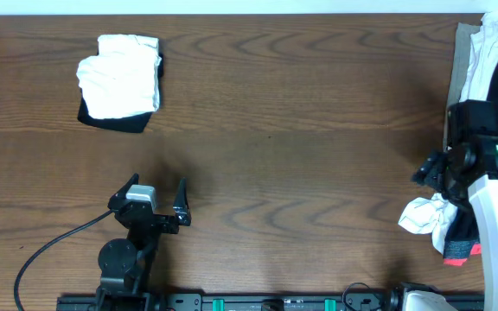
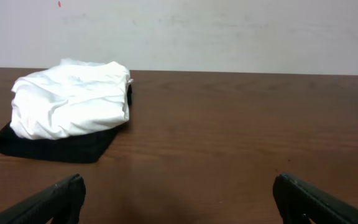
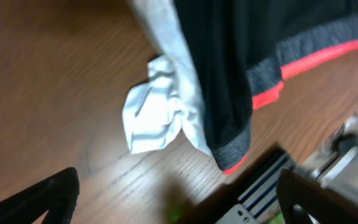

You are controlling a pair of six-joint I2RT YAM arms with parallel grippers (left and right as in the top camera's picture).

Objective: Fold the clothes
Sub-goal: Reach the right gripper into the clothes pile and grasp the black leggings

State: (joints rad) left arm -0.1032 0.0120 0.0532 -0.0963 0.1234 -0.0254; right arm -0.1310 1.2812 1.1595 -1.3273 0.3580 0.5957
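Overhead first: the folded stack (image 1: 119, 82), white on black, lies flat on the desk (image 1: 301, 130). The left gripper (image 1: 156, 200) sits near it, jaws spread. The black leggings (image 1: 461, 246) are far right of the stack. Left wrist: stack (image 2: 70, 106) ahead-left. Right wrist: right gripper (image 3: 179, 180) jaws wide, empty. The leggings (image 3: 241, 62) run top-to-bottom, red-edged waistband (image 3: 278, 68) lowest, touching a white garment (image 3: 157, 115).

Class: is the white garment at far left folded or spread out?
Folded: the white garment sits as a compact bundle atop a black one.
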